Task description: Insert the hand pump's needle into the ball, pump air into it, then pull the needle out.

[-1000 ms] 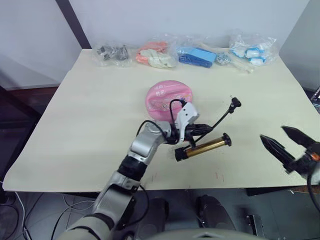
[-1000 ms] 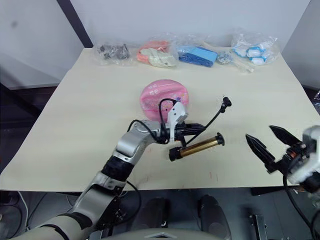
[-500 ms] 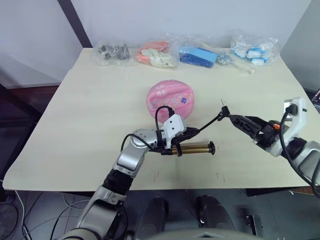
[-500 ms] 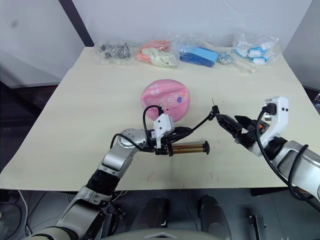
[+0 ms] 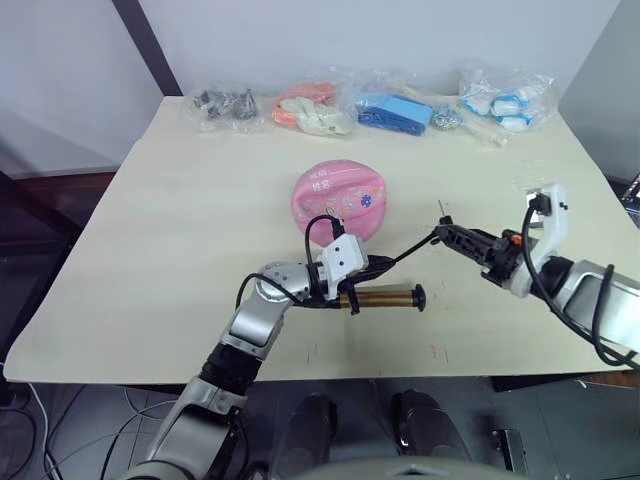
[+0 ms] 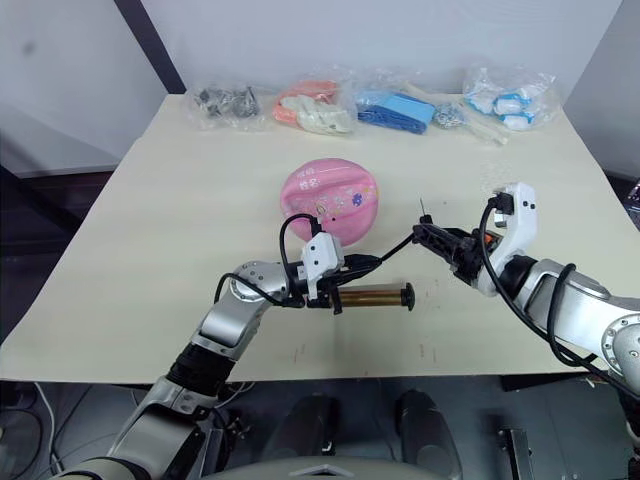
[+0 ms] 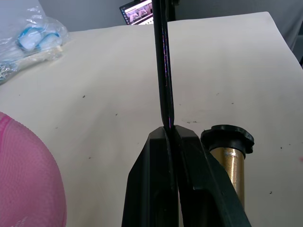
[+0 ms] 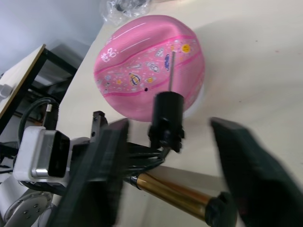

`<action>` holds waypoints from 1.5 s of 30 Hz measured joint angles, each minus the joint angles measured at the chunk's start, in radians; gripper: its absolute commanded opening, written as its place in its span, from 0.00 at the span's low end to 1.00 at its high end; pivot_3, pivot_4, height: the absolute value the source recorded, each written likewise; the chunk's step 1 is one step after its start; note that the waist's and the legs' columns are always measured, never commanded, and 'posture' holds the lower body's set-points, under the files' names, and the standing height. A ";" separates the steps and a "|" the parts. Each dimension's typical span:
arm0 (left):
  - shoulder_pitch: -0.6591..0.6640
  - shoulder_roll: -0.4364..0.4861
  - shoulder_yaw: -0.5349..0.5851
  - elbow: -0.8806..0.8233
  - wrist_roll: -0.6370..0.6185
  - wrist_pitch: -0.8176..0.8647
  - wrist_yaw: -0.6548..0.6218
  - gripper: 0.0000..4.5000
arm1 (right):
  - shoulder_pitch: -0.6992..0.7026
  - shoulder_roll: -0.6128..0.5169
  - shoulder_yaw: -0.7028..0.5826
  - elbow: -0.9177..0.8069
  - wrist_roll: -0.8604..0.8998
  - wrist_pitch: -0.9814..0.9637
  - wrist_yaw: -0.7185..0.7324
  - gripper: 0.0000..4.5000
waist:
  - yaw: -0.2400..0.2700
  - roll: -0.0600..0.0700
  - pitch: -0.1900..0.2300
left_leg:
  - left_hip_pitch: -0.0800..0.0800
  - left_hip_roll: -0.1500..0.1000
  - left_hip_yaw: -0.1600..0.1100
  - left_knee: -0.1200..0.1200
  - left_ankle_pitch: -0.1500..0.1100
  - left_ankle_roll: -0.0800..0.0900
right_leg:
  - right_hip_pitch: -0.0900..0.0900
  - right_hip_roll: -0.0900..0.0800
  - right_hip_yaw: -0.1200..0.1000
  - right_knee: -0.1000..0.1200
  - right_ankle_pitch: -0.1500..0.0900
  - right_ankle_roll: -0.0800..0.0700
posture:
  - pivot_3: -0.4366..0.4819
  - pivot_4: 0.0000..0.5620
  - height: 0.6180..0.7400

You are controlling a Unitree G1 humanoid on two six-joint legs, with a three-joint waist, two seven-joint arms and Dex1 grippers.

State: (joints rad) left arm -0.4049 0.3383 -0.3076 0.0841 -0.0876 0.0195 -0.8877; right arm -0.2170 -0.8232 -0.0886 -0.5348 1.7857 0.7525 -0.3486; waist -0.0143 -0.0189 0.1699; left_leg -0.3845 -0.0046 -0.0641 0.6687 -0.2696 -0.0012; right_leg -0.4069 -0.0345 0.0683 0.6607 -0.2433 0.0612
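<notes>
Right wrist view: right claw [image 8: 168,142] spread around the needle [image 8: 171,71], aimed at the ball [image 8: 142,90]; left claw [image 7: 173,142] pinching the hose [image 7: 162,71] steady.

Right gripper [image 6: 437,240] open around needle [image 6: 423,207] near ball [image 6: 331,198].

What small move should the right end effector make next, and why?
Probably close the right end effector on the black fitting behind the needle: its fingers stand apart either side of it, the needle is outside the ball, and the left end effector pinches the hose.
</notes>
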 measured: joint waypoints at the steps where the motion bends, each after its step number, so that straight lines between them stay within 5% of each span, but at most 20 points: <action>1: 0.008 0.002 0.000 -0.014 0.006 0.004 0.005 0.00 | -0.008 0.008 0.004 0.002 -0.005 0.000 -0.007 0.43 | 0.000 0.000 0.000 | 0.000 0.000 0.000 0.000 0.000 0.000 | 0.000 0.000 0.000 0.000 0.000 0.000 | 0.48 0.27 1.00; 45: 0.044 0.012 -0.014 -0.140 0.007 0.106 0.041 0.00 | -0.002 0.054 -0.004 -0.017 -0.021 0.005 -0.054 0.43 | -0.001 0.000 0.000 | 0.000 0.001 0.000 0.000 0.000 0.000 | 0.000 0.000 0.000 0.000 0.000 0.000 | 0.48 0.27 1.00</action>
State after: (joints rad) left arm -0.3608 0.3503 -0.3214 -0.0555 -0.0801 0.1257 -0.8469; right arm -0.2187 -0.7694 -0.0922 -0.5515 1.7645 0.7576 -0.4029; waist -0.0153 -0.0188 0.1700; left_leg -0.3846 -0.0037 -0.0637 0.6686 -0.2698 -0.0009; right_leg -0.4071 -0.0343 0.0684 0.6604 -0.2434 0.0612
